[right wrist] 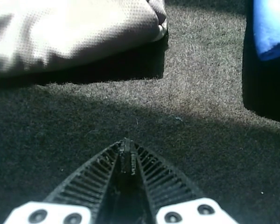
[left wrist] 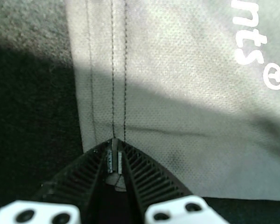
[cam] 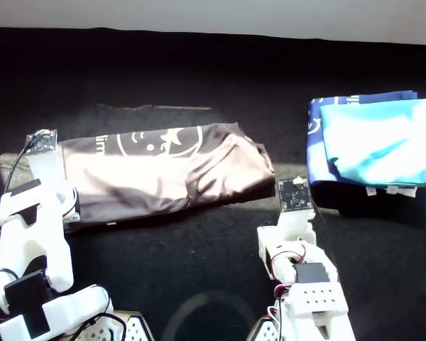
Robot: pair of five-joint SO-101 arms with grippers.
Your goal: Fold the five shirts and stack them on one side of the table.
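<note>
I see my left gripper [left wrist: 114, 156] closed on nothing just over the left hem of the half-folded grey shirt [cam: 163, 174] lying mid-table, while my right gripper [right wrist: 126, 154] sits closed on nothing above the black cloth [cam: 199, 71], between that shirt and the folded stack [cam: 373, 149] at the right.

Table [cam: 220, 64] covered in black, felt-like cloth [right wrist: 200, 70]. A pale wall [cam: 199, 13] runs along its far edge, well beyond the right claw [right wrist: 126, 148]. Sunlight crosses the cloth just ahead of this claw; cloth around it lies in shadow.
</note>
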